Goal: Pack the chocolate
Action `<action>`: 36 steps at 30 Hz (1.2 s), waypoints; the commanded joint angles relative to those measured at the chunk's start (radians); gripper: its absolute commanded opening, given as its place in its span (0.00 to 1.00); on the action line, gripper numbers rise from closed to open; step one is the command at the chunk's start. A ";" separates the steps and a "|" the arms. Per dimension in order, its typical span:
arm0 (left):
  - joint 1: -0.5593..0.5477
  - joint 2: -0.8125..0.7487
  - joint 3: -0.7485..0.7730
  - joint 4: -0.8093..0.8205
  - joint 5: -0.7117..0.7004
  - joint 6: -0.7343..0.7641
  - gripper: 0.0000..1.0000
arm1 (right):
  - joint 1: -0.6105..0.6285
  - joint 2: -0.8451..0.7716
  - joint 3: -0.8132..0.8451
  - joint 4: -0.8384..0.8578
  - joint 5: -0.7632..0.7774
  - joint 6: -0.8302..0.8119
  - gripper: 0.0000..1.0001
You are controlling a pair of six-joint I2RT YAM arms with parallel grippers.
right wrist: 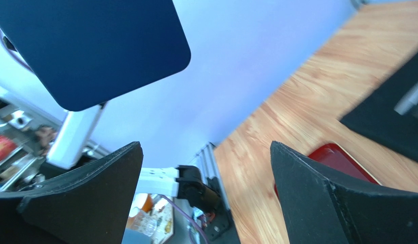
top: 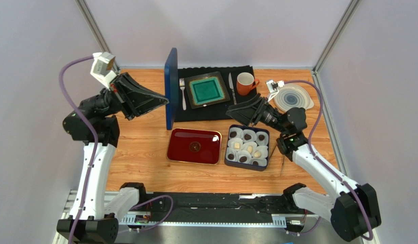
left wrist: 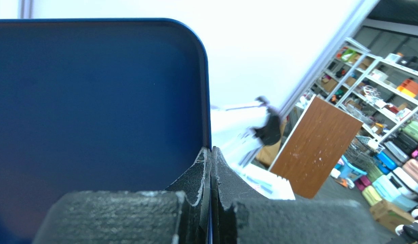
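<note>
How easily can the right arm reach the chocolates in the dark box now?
Probably yes: the right gripper is open and empty, the chocolates lie uncovered in the dark box, and the left gripper holds the blue lid upright.

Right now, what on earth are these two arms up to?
They are packing chocolates. The left gripper is shut on a blue lid, holding it upright. The right gripper is open, near the dark box, where the chocolates sit in white paper cups. No chocolate lies on the red tray.
</note>
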 commanded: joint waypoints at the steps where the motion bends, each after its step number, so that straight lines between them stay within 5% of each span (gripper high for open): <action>1: -0.005 -0.005 0.148 0.245 -0.122 -0.237 0.00 | 0.031 0.096 0.015 0.547 -0.027 0.206 1.00; 6: -0.005 0.026 0.269 0.205 -0.148 -0.254 0.00 | 0.044 0.320 0.108 0.901 0.028 0.464 1.00; 14: -0.005 0.000 0.225 0.221 -0.148 -0.275 0.00 | 0.179 0.539 0.453 0.903 0.110 0.452 1.00; 30: -0.005 0.011 0.202 0.277 -0.169 -0.309 0.00 | 0.304 1.042 1.028 0.908 0.252 0.705 0.96; 36: -0.005 0.006 0.179 0.293 -0.160 -0.308 0.00 | 0.324 1.106 1.239 0.911 0.248 0.773 0.95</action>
